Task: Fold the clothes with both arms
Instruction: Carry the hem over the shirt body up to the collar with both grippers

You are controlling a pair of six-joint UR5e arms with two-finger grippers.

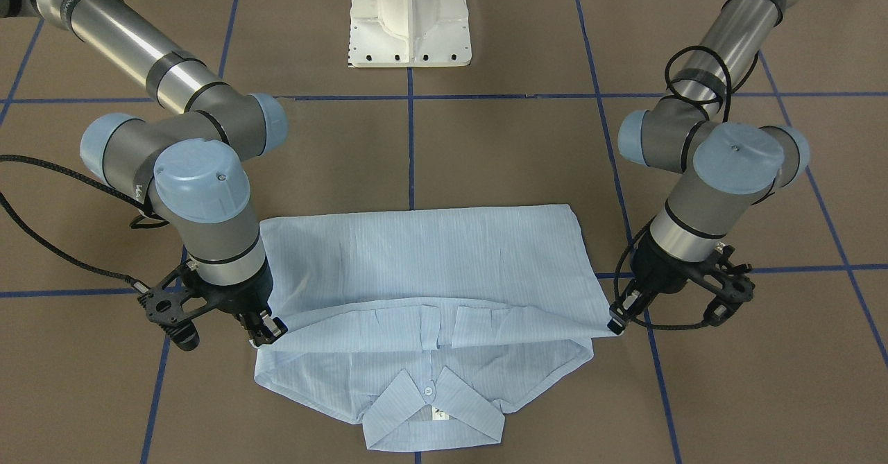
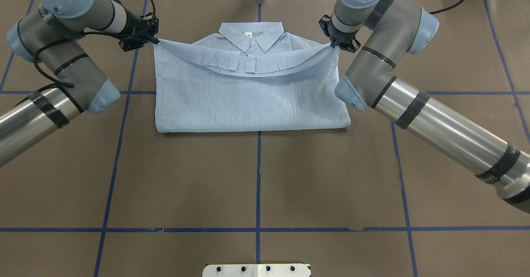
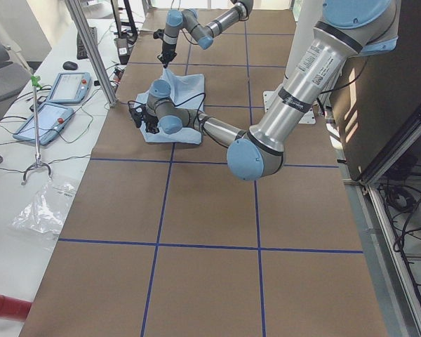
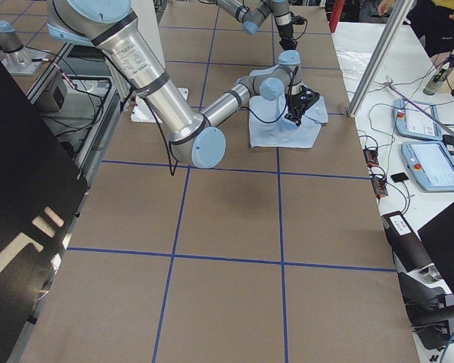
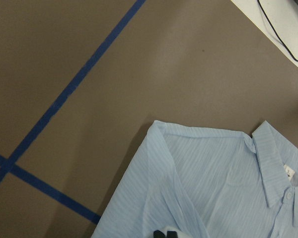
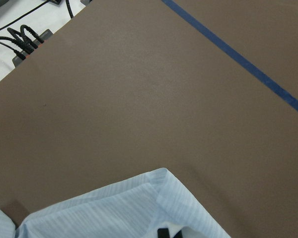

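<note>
The pale-blue shirt (image 1: 430,263) (image 2: 248,99) lies on the brown table, its lower part folded up over the body toward the collar (image 1: 430,408) (image 2: 251,34). The folded edge sags between two raised corners. My left gripper (image 1: 617,325) (image 2: 155,41) is shut on one corner of that edge. My right gripper (image 1: 267,332) (image 2: 334,45) is shut on the other corner. Both hold the edge a little above the shoulders. The left wrist view shows the shirt (image 5: 213,183) and the collar under the fingertips. The right wrist view shows a shirt corner (image 6: 124,208).
The white pedestal base (image 1: 409,20) (image 2: 256,270) stands at the robot's side of the table. Blue tape lines (image 2: 258,177) cross the brown surface. Past the far edge lie cables (image 6: 25,42) and tablets (image 3: 67,88) (image 4: 431,162) on a white bench.
</note>
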